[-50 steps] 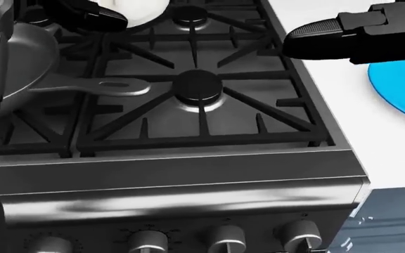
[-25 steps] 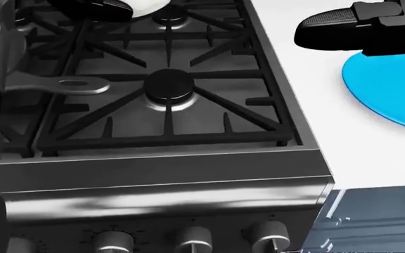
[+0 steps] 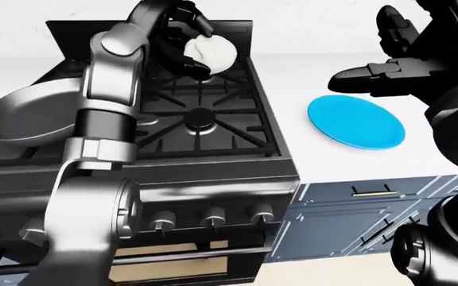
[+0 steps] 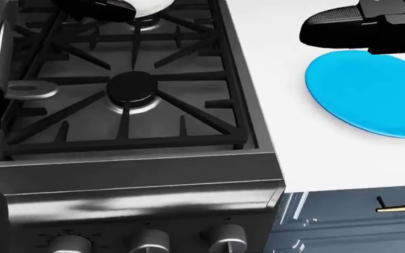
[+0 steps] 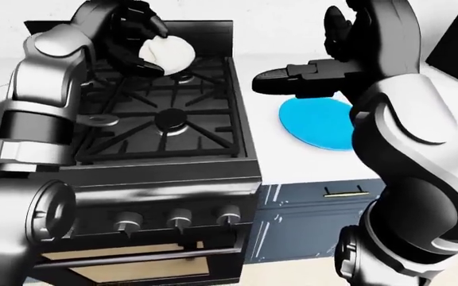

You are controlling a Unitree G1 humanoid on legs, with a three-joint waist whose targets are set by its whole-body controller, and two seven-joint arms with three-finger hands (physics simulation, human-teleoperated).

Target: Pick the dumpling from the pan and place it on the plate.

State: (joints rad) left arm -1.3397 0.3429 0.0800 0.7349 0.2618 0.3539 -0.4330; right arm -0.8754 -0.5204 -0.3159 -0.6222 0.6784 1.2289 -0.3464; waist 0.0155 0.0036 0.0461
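Already we are holding the dumpling (image 3: pixel 211 51) in our left hand (image 3: pixel 183 42), its dark fingers closing round the white lump above the stove (image 3: pixel 213 128), clear of the pan (image 3: pixel 24 116) at the left-eye view's left. So the pick looks done, we judge. Our right hand (image 3: pixel 380 77) is hovering with fingers spread and nothing in it above the blue plate (image 3: pixel 356 121), which is waiting bare on the counter (image 3: pixel 292 155); carrying across and setting down are remaining.

A steel gas stove (image 3: pixel 205 128) with black grates is standing against a pale wall (image 3: pixel 308 24), its knobs (image 3: pixel 213 218) facing out. A white bench (image 3: pixel 292 119) is adjoining it, sitting over blue-grey cabinets (image 3: pixel 356 220) with brass handles.
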